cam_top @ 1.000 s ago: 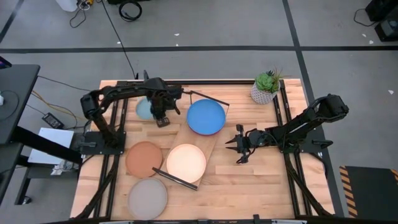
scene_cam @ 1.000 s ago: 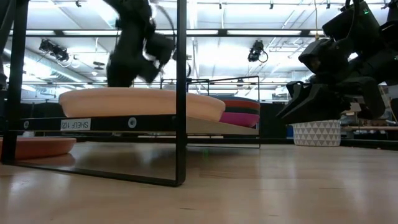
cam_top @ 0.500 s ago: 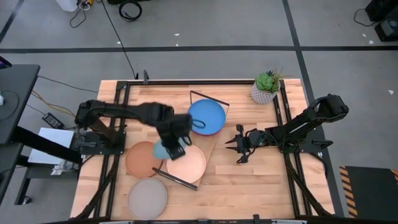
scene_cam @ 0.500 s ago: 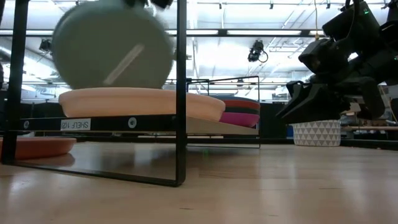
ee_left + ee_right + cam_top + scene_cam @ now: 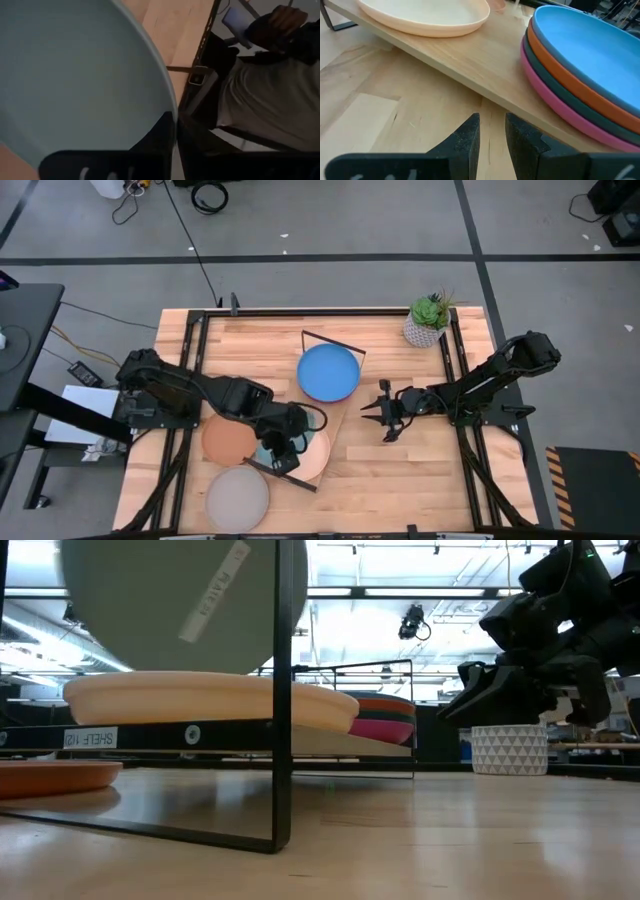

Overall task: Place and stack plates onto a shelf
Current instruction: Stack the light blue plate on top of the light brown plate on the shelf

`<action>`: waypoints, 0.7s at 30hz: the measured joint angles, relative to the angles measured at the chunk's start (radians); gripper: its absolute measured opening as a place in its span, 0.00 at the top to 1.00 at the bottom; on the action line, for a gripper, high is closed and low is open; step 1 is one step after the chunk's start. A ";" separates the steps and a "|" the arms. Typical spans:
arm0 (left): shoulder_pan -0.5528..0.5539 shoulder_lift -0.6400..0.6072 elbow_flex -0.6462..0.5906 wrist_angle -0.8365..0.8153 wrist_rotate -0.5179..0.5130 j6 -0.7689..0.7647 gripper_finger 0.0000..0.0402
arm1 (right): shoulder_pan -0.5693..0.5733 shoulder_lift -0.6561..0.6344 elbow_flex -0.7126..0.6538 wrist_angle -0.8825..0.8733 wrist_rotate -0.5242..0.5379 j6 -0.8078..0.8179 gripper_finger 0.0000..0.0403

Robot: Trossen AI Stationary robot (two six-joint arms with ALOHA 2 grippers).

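Note:
The light-wood shelf (image 5: 323,412) lies slantwise in mid-table. At its far end sits a stack with the bright blue plate (image 5: 328,372) on top and orange, teal and magenta below (image 5: 570,95). The cream plate (image 5: 312,452) sits on its near end. My left gripper (image 5: 275,446) is shut on the light blue plate (image 5: 170,600), which hangs tilted above the cream plate (image 5: 210,700). The tan plate (image 5: 228,438) and the grey plate (image 5: 237,498) lie flat on the table at the near left. My right gripper (image 5: 366,409) hovers right of the shelf, its fingers a narrow gap apart (image 5: 492,135). My left gripper holds the light blue plate by its rim (image 5: 167,107), pinched between the two fingers, with one dark finger (image 5: 155,145) showing against the edge. The plate is lifted clear above the cream plate, tilted steeply, its labelled underside (image 5: 210,590) facing the table's near edge.
A white plant pot (image 5: 428,320) stands at the far right corner. Black wire frames (image 5: 283,690) rise at both short ends of the shelf. A person in a grey top (image 5: 270,95) sits beyond the table's edge. Bare tabletop (image 5: 400,470) lies at the near right.
My left gripper has carried the light blue plate from the table's far left toward the near edge, to above the cream plate on the shelf's near end, staying shut on it. The plate has tipped up steeply. The shelf has shifted slightly.

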 joint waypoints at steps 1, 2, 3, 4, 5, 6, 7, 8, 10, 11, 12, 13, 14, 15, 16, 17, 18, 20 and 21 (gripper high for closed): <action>0.001 0.000 0.000 0.001 -0.010 0.017 0.95 | 0.000 0.000 0.000 0.002 0.000 -0.001 0.76; 0.005 0.000 0.000 0.000 -0.015 0.031 0.95 | 0.000 0.000 0.000 0.002 0.000 -0.008 0.76; 0.008 0.000 0.000 -0.001 -0.016 0.034 0.95 | 0.000 0.000 0.000 0.003 0.000 -0.012 0.76; 0.013 0.000 0.000 0.000 -0.016 0.036 0.95 | 0.000 0.000 0.000 0.003 0.000 -0.017 0.76; 0.019 0.001 0.000 -0.001 -0.015 0.035 0.95 | 0.000 0.000 0.000 0.003 0.000 -0.019 0.76; 0.026 0.004 0.000 -0.001 -0.013 0.036 0.95 | 0.000 0.000 0.000 0.003 0.000 -0.022 0.76; 0.032 0.006 0.000 -0.006 -0.012 0.040 0.95 | 0.000 0.000 0.000 0.003 0.000 -0.025 0.76; 0.037 0.009 -0.003 -0.013 -0.012 0.050 0.95 | 0.000 0.000 0.000 0.003 0.000 -0.026 0.76; 0.049 0.024 -0.007 -0.015 -0.009 0.070 0.95 | 0.000 0.000 0.000 0.002 0.000 -0.026 0.76; 0.053 0.033 -0.011 -0.023 -0.001 0.086 0.95 | 0.000 0.000 0.000 0.002 0.000 -0.026 0.76; 0.054 0.049 -0.011 -0.035 0.015 0.097 0.95 | 0.000 0.000 0.000 0.002 0.000 -0.026 0.76; 0.061 0.059 -0.012 -0.034 0.038 0.110 0.95 | 0.000 0.000 0.000 0.001 0.000 -0.026 0.76; 0.067 0.068 -0.013 -0.028 0.065 0.115 0.94 | 0.000 0.000 0.000 -0.001 0.000 -0.026 0.76; 0.073 0.074 -0.013 -0.025 0.088 0.118 0.94 | 0.000 0.000 0.000 -0.001 0.000 -0.026 0.76; 0.078 0.076 -0.013 -0.026 0.100 0.119 0.93 | 0.000 0.000 0.000 0.000 -0.001 -0.027 0.76; 0.082 0.077 -0.013 -0.027 0.106 0.120 0.92 | 0.000 0.000 0.000 0.000 0.000 -0.026 0.76; 0.086 0.077 -0.013 -0.027 0.107 0.127 0.92 | 0.000 0.000 0.000 0.000 0.000 -0.027 0.76; 0.095 0.077 -0.013 -0.025 0.106 0.142 0.91 | 0.000 0.000 0.000 0.001 -0.001 -0.026 0.76; 0.098 0.077 -0.013 -0.022 0.105 0.146 0.91 | 0.000 0.000 0.000 0.001 -0.001 -0.027 0.76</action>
